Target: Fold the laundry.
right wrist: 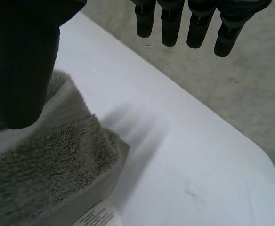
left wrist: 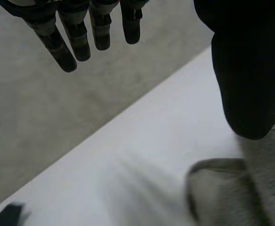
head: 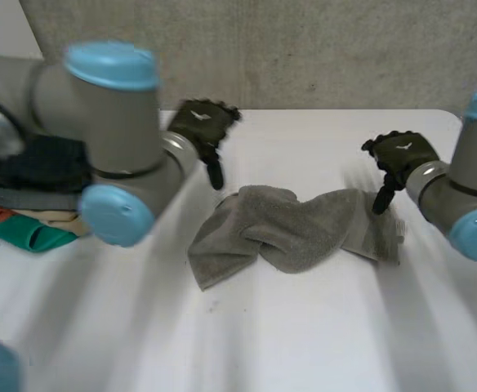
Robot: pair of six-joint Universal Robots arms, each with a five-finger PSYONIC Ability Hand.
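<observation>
A grey towel [head: 291,233] lies crumpled and twisted in the middle of the white table [head: 304,343]. My left hand [head: 202,126] hovers above and behind the towel's left end, fingers [left wrist: 71,35] straight and apart from the thumb [left wrist: 248,70], holding nothing. My right hand [head: 398,159] hangs over the towel's right end, fingers [right wrist: 189,23] straight, thumb [right wrist: 20,61] above the towel [right wrist: 52,169], also empty. The towel's edge [left wrist: 231,188] lies under the left thumb.
A pile of folded clothes [head: 34,196], dark, orange and green, sits at the table's left edge behind my left arm. A white label [right wrist: 97,217] shows at the towel's right end. A concrete wall stands behind the table.
</observation>
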